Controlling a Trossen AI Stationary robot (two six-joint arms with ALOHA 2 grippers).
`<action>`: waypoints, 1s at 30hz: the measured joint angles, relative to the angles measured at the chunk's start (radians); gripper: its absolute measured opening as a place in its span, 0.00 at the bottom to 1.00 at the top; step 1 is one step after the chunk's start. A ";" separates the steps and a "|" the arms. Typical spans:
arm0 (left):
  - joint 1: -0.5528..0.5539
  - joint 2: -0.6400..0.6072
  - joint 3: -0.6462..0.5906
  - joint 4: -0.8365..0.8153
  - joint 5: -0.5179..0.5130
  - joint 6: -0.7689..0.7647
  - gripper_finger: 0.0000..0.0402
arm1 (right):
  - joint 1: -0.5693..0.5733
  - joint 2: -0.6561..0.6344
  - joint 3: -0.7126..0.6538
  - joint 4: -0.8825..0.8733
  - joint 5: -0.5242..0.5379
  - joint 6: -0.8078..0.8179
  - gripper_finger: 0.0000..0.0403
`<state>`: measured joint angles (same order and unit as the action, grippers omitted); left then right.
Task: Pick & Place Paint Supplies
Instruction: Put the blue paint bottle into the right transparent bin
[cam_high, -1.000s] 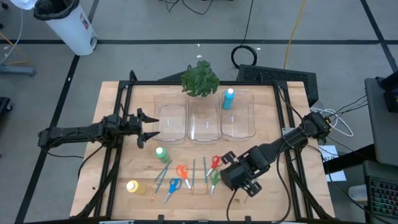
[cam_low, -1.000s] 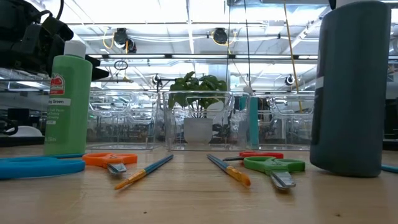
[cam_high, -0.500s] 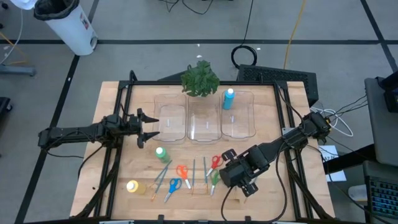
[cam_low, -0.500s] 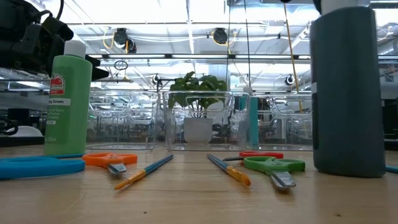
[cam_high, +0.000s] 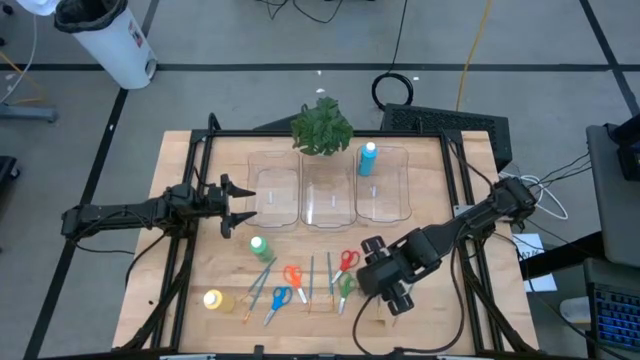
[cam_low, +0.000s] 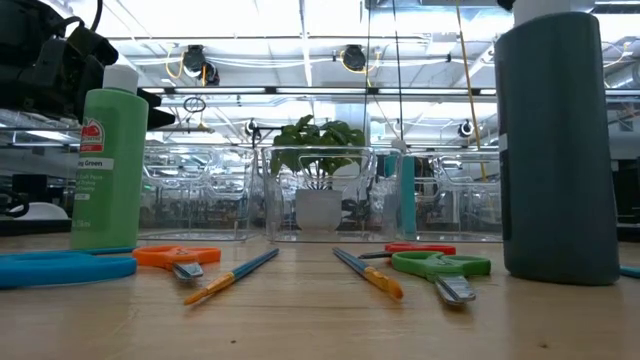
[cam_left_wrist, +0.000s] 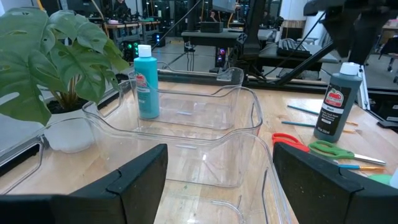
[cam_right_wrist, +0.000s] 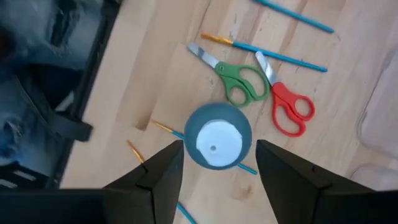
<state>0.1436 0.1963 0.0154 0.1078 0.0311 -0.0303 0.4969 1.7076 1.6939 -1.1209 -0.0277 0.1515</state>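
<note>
A dark bottle (cam_right_wrist: 217, 143) with a white cap stands upright on its base on the table (cam_low: 555, 150), beside the green scissors (cam_right_wrist: 239, 84) and red scissors (cam_right_wrist: 292, 112). My right gripper (cam_right_wrist: 219, 145) hovers over it, pointing steeply down and open, one finger on either side of the cap and clear of it. My left gripper (cam_high: 243, 203) waits open and level at the left, facing the clear bins. A light blue bottle (cam_high: 368, 158) stands in the right bin (cam_high: 390, 200). A green bottle (cam_high: 258, 245), a yellow bottle (cam_high: 213, 299), orange scissors (cam_high: 293, 276), blue scissors (cam_high: 279, 298) and thin brushes (cam_high: 312, 280) are on the table.
Three clear bins (cam_high: 330, 205) stand in a row at the middle of the table, with a leafy plant (cam_high: 322, 127) behind them. More thin brushes (cam_right_wrist: 292, 15) lie around the dark bottle. A black frame (cam_high: 190, 200) borders the table's sides.
My right gripper has rolled about its own axis above the dark bottle and risen a little. The bottle, which leaned a second ago, now stands straight on the table and has shifted slightly sideways in the low view.
</note>
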 joint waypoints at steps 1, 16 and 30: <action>0.000 0.000 0.000 0.000 0.000 0.000 0.73 | 0.000 -0.009 0.000 0.012 0.000 0.011 0.47; 0.000 0.000 0.000 0.000 0.000 0.000 0.73 | 0.000 -0.050 0.000 0.531 0.026 0.186 0.46; 0.000 0.000 0.000 -0.002 0.000 0.000 0.73 | 0.004 0.033 0.084 0.112 0.058 0.371 0.64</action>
<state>0.1436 0.1963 0.0151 0.1058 0.0311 -0.0303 0.5009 1.7405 1.7775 -1.0087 0.0308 0.5228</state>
